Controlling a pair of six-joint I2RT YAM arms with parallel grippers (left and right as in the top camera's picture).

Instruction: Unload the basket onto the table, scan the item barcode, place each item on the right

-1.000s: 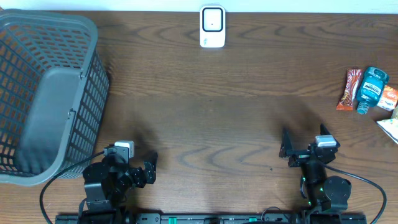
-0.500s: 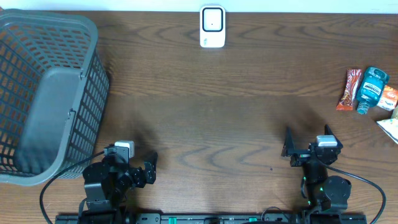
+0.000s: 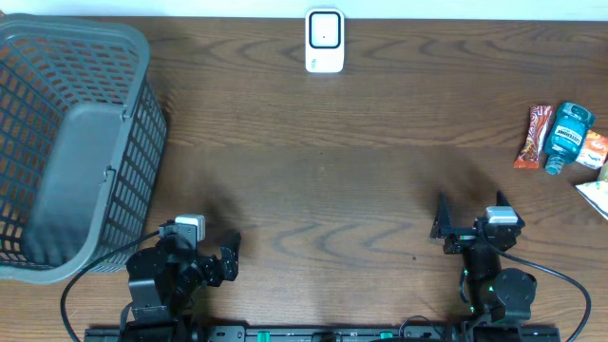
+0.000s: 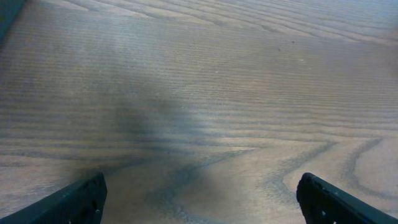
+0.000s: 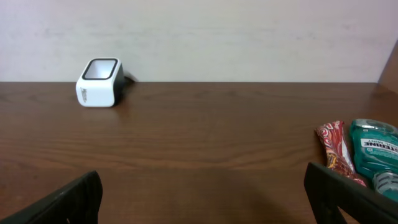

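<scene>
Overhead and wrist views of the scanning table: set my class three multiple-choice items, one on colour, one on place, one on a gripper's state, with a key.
1. What colour is the basket? A red; B grey; C white.
2. Where does the scanner stand? A inside the basket; B at the near edge; C middle of the far edge of the table.
3. How is the right gripper? A open, empty; B shut on the scanner; C shut, empty.
Key: 1 B, its mesh walls are grey. 2 C, the overhead view shows it at the far edge. 3 A, its fingers stand wide apart over bare table.
</scene>
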